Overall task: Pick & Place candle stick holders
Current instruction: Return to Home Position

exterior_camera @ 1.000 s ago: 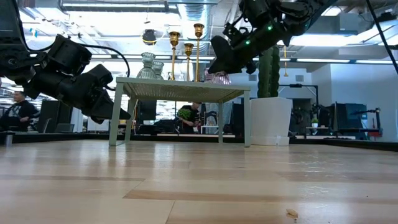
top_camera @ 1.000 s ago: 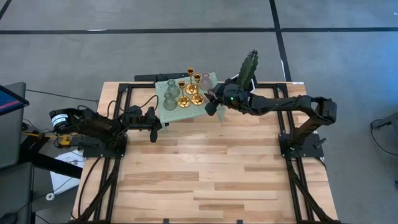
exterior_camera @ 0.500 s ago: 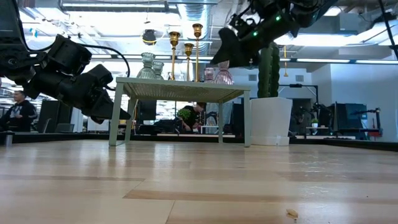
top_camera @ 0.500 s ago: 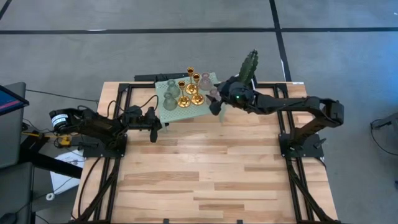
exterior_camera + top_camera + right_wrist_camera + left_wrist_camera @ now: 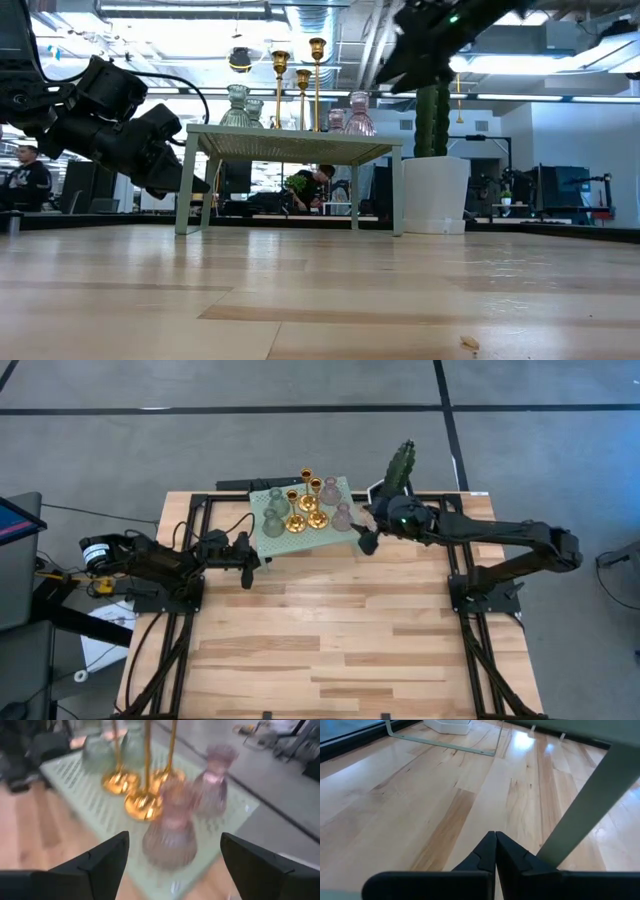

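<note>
Several candle stick holders stand on their round bases on a small pale-green stand [image 5: 268, 527] at the table's far side. They are gold ones [image 5: 307, 500], grey-green ones [image 5: 274, 510] and two pink ones [image 5: 343, 517] [image 5: 169, 837]. My right gripper [image 5: 172, 870] [image 5: 365, 542] hangs open just off the stand's right corner. It is raised above the stand's top and a short way from the nearer pink holder, with nothing between its fingers. My left gripper [image 5: 495, 855] [image 5: 250, 555] is shut and empty beside the stand's left leg [image 5: 590, 805].
A white pot [image 5: 435, 195] with a green cactus [image 5: 401, 464] stands on the table right of the stand, behind my right arm. The bare wooden table [image 5: 340, 640] stretches toward its near edge. People show in the room beyond, in the low view.
My right gripper has set a pink holder down on the stand's near right corner and let go of it. It has then drawn back toward the table's right edge and risen. The pink holder now stands upright on the stand.
</note>
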